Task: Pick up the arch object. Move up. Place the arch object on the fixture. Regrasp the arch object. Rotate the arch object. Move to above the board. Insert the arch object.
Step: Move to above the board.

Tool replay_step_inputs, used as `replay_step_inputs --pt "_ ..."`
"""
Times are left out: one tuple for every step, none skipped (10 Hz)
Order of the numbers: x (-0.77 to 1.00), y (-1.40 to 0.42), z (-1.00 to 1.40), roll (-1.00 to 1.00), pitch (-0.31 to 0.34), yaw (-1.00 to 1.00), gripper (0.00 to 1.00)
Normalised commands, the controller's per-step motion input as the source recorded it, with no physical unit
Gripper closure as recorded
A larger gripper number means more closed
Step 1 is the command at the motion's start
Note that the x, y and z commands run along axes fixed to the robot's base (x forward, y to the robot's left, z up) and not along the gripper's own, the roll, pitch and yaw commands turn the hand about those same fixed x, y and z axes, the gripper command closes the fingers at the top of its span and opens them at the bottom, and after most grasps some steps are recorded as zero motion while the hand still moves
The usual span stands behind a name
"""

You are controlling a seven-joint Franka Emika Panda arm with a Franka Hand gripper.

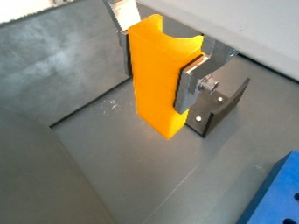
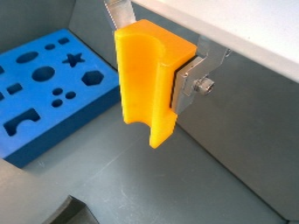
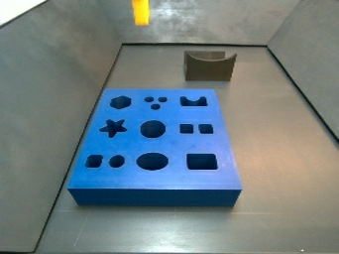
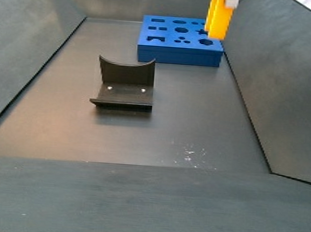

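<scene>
The arch object (image 1: pixel 160 77), a bright orange-yellow block with a curved groove along its length, hangs upright in the air, clamped in the pincer (image 1: pixel 163 66). The fixture (image 3: pixel 208 65) (dark, notched on top) stands empty on the floor, well apart from the blue board (image 3: pixel 154 151), which lies flat.
</scene>
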Motion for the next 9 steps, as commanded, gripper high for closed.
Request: replay_step_inputs --pt "0.02 -0.01 0.82 -0.07 0.097 -0.01 1.00" --pt "0.02 -0.01 0.73 -0.07 0.098 -0.01 1.00" --pt "0.02 -0.01 0.52 -0.06 0.099 -0.01 1.00" --pt "0.02 -0.01 0.40 -0.06 0.098 -0.01 1.00" --pt "0.02 -0.01 0.28 -0.06 0.096 -0.01 1.00" --pt "0.32 -1.00 0.30 -0.01 0.053 1.00 1.00" --pt "0.33 -1.00 0.28 -0.01 0.055 1.00 1.00" --pt "0.34 -1.00 0.28 0.00 0.064 1.00 1.00" --pt "0.35 -1.00 0.28 -0.01 0.069 1.00 1.00"
